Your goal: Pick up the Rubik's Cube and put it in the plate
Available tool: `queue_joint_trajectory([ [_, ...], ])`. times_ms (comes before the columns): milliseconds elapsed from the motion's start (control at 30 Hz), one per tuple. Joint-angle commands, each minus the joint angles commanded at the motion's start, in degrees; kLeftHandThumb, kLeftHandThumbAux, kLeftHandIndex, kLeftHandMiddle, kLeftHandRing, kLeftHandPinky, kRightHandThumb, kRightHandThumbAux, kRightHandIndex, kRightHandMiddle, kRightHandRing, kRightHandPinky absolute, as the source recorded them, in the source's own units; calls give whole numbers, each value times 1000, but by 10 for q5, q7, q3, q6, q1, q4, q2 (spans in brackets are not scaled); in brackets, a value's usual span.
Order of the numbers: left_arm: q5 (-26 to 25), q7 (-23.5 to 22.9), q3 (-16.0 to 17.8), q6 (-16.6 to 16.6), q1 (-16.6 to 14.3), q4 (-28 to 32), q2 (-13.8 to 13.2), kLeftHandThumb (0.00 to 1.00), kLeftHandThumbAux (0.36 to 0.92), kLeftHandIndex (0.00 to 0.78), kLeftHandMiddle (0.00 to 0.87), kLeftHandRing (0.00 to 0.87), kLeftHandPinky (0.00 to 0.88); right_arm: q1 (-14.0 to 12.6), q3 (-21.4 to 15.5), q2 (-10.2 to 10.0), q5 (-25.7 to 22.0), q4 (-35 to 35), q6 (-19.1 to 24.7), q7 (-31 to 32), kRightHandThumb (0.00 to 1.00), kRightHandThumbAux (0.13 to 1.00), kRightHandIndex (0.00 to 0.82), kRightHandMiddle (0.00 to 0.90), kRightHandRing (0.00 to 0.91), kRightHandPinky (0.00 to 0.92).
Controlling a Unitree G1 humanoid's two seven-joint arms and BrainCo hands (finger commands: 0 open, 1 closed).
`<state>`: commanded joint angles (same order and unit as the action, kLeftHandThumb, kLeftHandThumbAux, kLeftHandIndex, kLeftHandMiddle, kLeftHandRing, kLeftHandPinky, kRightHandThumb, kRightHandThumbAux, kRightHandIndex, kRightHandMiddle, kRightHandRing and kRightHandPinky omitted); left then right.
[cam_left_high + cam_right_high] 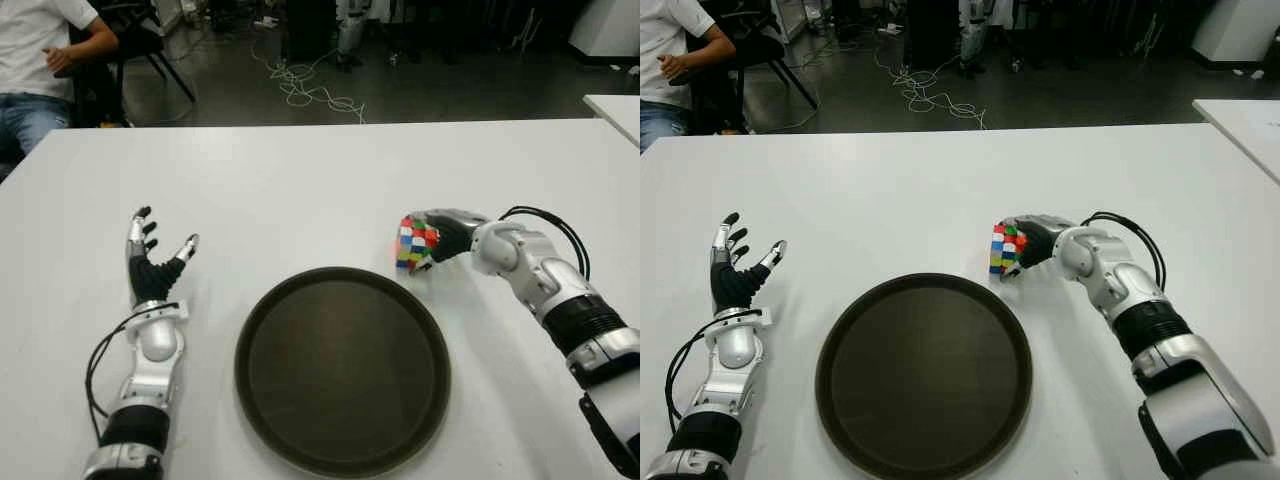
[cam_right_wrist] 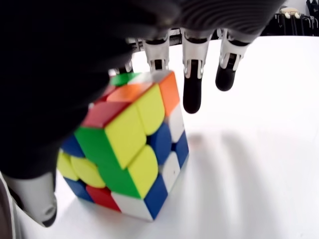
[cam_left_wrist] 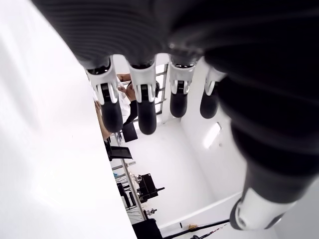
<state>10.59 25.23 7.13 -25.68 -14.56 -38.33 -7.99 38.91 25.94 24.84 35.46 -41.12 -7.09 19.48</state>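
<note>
Multicoloured, the Rubik's Cube (image 1: 414,245) sits on the white tabletop (image 1: 300,190) just beyond the far right rim of the dark plate (image 1: 342,370), with the right hand (image 1: 443,235) directly against its right side, far nearer than the left. In the right wrist view that hand is draped over the cube, palm and thumb close on one side and the fingers (image 2: 192,92) hanging past the far edge, not yet clearly clamped, the cube apparently still on the tabletop. The left hand (image 1: 152,262) shows left of the plate, fingers spread and empty.
</note>
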Motion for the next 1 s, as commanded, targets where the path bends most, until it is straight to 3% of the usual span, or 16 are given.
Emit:
queue_joint_trajectory([
  [200,6,5,-2,3,1,2,-1,0,723,73,89,103,147,6,-1,-4,-4,-6,-1,4,0,621,296,223,209,131],
  [1000,7,2,1,1,0,0,-1,0,733,70,87,105,163,43,15,-27,8,-99,-24,-26,0,619,237,186,188,139],
])
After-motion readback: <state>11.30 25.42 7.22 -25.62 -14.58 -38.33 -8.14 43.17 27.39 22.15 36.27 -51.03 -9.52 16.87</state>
